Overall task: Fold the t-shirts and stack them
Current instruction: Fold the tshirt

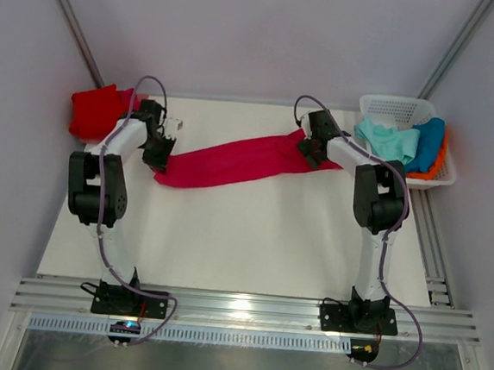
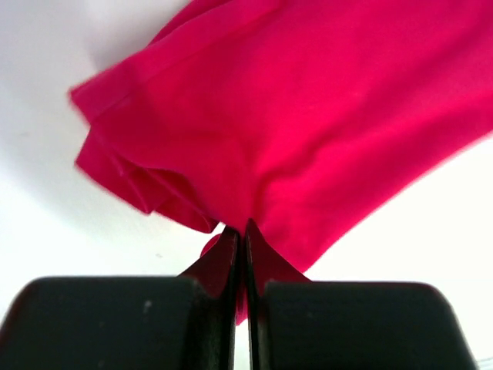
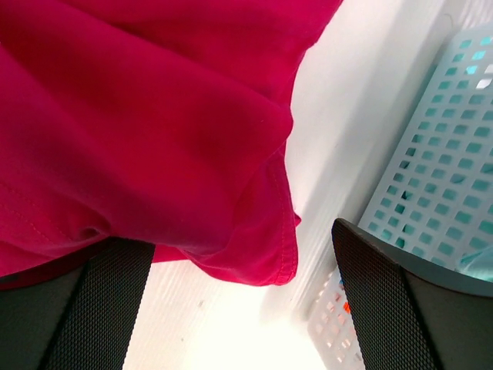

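Observation:
A crimson-pink t-shirt lies bunched in a long band across the back of the white table. My left gripper is at its left end, and in the left wrist view that gripper is shut on a pinch of the cloth. My right gripper is over the shirt's right end. In the right wrist view it stands wide open, with the shirt's hemmed corner hanging between its fingers. A folded red t-shirt rests at the back left corner.
A white lattice basket stands at the back right, close beside my right gripper, holding mint-green, blue and orange tees. Its wall shows at the right of the right wrist view. Walls close in the table at the back and sides.

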You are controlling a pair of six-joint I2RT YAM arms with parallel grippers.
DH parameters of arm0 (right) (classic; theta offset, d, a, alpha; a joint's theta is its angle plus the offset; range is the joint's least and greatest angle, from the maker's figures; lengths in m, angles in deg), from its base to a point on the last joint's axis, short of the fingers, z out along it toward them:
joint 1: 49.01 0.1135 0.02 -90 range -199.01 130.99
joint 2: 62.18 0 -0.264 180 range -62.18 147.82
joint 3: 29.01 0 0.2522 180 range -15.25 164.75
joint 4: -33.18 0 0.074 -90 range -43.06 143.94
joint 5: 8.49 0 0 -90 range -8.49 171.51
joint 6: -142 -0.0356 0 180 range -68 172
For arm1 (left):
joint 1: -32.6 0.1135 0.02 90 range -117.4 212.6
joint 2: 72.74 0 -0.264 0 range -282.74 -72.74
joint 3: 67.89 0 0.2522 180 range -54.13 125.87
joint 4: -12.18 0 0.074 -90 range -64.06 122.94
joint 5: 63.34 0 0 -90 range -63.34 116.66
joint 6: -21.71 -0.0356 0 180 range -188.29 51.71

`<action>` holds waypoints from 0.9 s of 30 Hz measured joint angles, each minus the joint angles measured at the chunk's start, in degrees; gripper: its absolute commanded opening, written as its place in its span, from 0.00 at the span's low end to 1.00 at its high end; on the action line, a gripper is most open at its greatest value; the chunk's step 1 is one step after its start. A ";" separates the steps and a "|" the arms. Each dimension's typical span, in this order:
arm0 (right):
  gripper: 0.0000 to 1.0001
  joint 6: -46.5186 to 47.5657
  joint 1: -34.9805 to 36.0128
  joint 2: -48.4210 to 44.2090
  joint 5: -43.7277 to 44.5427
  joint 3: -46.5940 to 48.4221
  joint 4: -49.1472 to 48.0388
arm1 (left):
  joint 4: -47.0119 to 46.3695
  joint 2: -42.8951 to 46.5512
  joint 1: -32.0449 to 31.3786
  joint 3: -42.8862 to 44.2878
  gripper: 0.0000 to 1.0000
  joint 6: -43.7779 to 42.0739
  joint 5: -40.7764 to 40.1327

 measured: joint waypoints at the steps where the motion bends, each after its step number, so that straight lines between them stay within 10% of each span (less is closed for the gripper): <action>1: 0.99 0.28 0.00 0.68 0.26 0.94 0.42 | 2.03 0.46 -1.07 0.52 0.00 -1.01 0.55; 27: 0.99 2.16 0.02 15.21 -2.27 26.36 12.00 | 29.70 1.64 -20.68 18.40 0.00 -16.28 21.94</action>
